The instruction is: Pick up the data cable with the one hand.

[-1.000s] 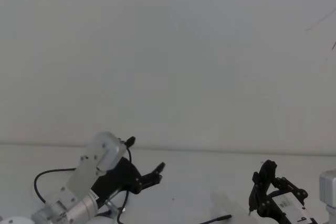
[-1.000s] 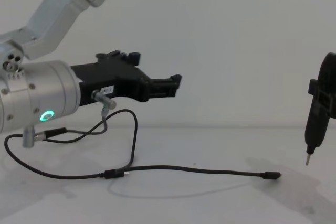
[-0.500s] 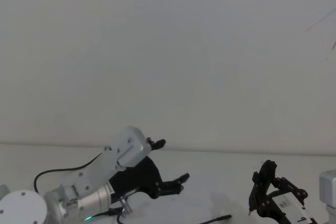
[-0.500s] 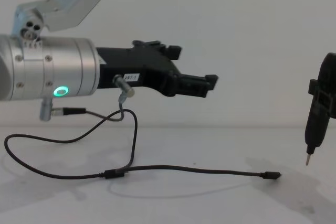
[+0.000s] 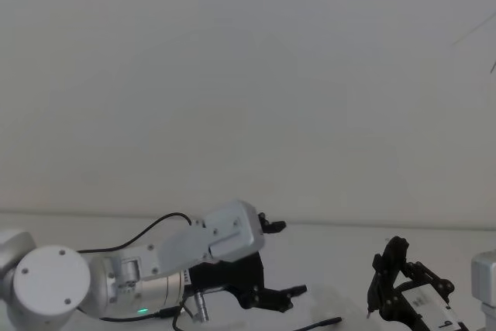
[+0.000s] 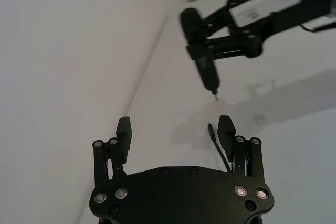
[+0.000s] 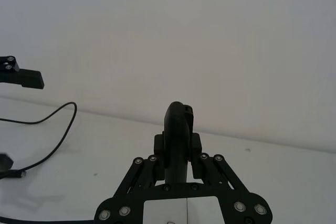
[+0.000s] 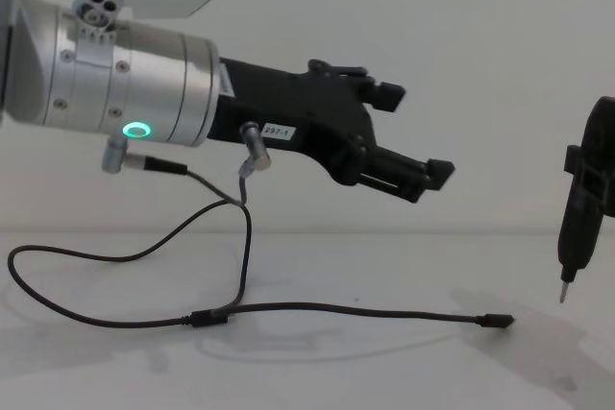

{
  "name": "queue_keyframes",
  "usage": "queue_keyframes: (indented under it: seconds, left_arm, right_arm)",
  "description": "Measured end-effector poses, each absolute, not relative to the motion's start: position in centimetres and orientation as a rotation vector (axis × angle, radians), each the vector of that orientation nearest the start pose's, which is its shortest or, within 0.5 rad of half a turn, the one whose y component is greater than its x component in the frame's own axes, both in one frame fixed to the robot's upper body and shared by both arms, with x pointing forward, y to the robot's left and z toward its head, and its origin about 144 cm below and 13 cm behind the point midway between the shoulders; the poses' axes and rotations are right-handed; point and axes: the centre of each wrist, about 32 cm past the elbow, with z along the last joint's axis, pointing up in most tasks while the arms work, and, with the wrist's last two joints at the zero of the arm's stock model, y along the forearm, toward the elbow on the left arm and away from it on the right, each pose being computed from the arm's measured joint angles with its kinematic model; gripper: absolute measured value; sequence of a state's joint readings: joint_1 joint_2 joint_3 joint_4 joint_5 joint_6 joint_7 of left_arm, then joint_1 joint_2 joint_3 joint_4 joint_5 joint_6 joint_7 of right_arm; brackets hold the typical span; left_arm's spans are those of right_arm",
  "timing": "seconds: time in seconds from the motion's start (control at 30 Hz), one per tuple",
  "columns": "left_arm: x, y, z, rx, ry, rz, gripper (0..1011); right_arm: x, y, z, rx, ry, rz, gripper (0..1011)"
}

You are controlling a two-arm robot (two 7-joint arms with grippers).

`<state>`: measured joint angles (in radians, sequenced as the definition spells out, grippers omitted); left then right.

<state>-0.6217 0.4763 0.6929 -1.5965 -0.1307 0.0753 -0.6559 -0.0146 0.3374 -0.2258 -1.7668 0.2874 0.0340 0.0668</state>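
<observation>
My left gripper [image 8: 413, 136] hangs in the air above the table [image 8: 365, 376], tilted nose-down towards it. Its two jaws are spread wide apart with nothing between them. The data cable [image 8: 336, 309] lies flat on the table, below the gripper and not touching it. It makes a loop on the table's left side, then a long run ending towards the table's right side. My right gripper [image 8: 566, 276] is parked above the table's right side, fingers closed around a black tool with its tip pointing down.
</observation>
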Motion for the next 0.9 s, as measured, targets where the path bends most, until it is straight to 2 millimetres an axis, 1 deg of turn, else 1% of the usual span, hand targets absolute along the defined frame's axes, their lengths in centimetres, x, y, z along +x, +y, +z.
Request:
queue_keyframes:
  seconds: [0.53,0.9]
  left_arm:
    - [55.2,15.4,132.7,0.504,-0.752,0.138,1000]
    - [55.0,13.8,133.2,0.651,-0.871,0.042,1000]
  right_arm:
    - [44.3,-23.7,118.9,0.026,-0.075,-1.229,268]
    - [44.3,-23.7,118.9,0.026,-0.075,-1.229,268]
